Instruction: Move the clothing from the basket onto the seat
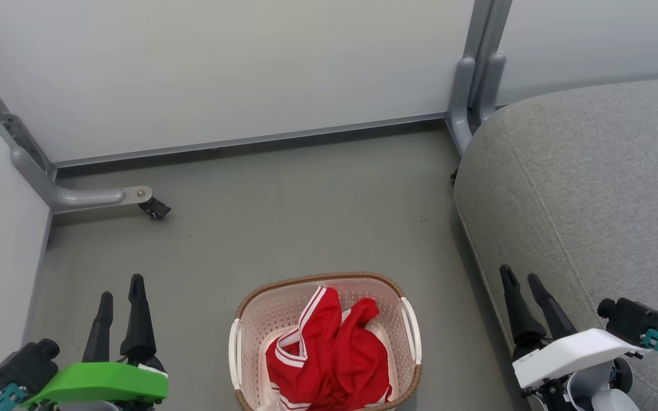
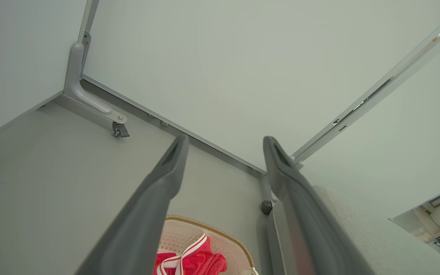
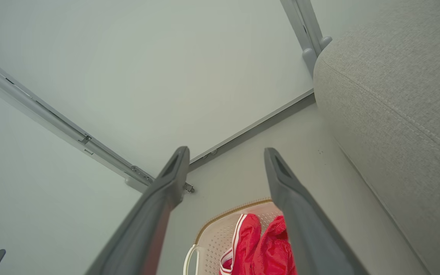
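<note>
The red jersey (image 1: 329, 357) with white stripe trim lies crumpled inside the cream perforated basket (image 1: 240, 337), which stands on the floor at the bottom centre of the head view. The grey upholstered seat (image 1: 592, 182) is on the right. My left gripper (image 1: 121, 292) hangs open at the lower left, well left of the basket. Over the seat's front edge at the lower right, my right gripper (image 1: 521, 278) is open too. Both wrist views look past empty fingers down at the jersey (image 2: 197, 261) (image 3: 260, 244), the basket (image 2: 220, 238) (image 3: 214, 236) and the seat (image 2: 361, 229) (image 3: 395, 99).
Pale partition panels close off the back and left. A grey panel foot with a castor (image 1: 147, 204) juts onto the floor at the left, and a grey post (image 1: 474, 91) stands beside the seat's back corner. Bare grey floor (image 1: 306, 217) lies beyond the basket.
</note>
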Motion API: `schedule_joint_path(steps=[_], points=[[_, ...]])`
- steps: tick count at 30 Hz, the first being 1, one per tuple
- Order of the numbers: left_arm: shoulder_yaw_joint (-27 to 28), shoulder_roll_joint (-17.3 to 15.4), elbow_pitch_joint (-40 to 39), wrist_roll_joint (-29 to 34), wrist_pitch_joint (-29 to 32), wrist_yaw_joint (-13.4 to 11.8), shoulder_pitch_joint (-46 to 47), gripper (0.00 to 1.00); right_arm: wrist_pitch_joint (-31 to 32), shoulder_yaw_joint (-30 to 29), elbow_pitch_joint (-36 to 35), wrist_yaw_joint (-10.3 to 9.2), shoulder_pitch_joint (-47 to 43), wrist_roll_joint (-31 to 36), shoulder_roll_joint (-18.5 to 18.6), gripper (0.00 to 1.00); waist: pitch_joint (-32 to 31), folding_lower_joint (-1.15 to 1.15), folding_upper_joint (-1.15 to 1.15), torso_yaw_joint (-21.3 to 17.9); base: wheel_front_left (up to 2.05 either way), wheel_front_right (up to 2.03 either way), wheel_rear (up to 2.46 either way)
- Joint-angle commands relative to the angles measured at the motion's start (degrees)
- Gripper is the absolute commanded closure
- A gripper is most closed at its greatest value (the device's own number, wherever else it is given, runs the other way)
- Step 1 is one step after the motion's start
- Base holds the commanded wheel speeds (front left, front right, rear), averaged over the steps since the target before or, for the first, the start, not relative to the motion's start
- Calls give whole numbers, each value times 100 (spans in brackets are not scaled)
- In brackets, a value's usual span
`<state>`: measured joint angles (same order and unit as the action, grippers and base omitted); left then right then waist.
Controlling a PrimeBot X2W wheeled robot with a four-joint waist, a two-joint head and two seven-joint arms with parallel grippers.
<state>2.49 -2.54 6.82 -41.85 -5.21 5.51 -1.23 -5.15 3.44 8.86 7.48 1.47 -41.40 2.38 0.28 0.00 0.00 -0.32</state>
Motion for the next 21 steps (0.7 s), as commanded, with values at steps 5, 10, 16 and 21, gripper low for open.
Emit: schedule_joint_path(steps=[5,10,16,21], points=[[-51,-64,-143,498,-133,-15,-64,0,-139,13,-98,2,-48,609,42,0,-5,0,0,4,0,0,0],[-83,-81,-187,861,-217,-32,-128,0,-225,39,-130,2,-81,941,44,0,-13,0,0,-13,0,0,0],[-139,-92,-241,1266,-317,-54,-189,0,-315,61,-173,2,-95,1264,46,0,-16,0,0,-35,0,0,0],[-186,-101,-265,1568,-380,-79,-235,0,-388,95,-202,2,-109,1562,48,0,-16,0,0,-44,0,0,0]])
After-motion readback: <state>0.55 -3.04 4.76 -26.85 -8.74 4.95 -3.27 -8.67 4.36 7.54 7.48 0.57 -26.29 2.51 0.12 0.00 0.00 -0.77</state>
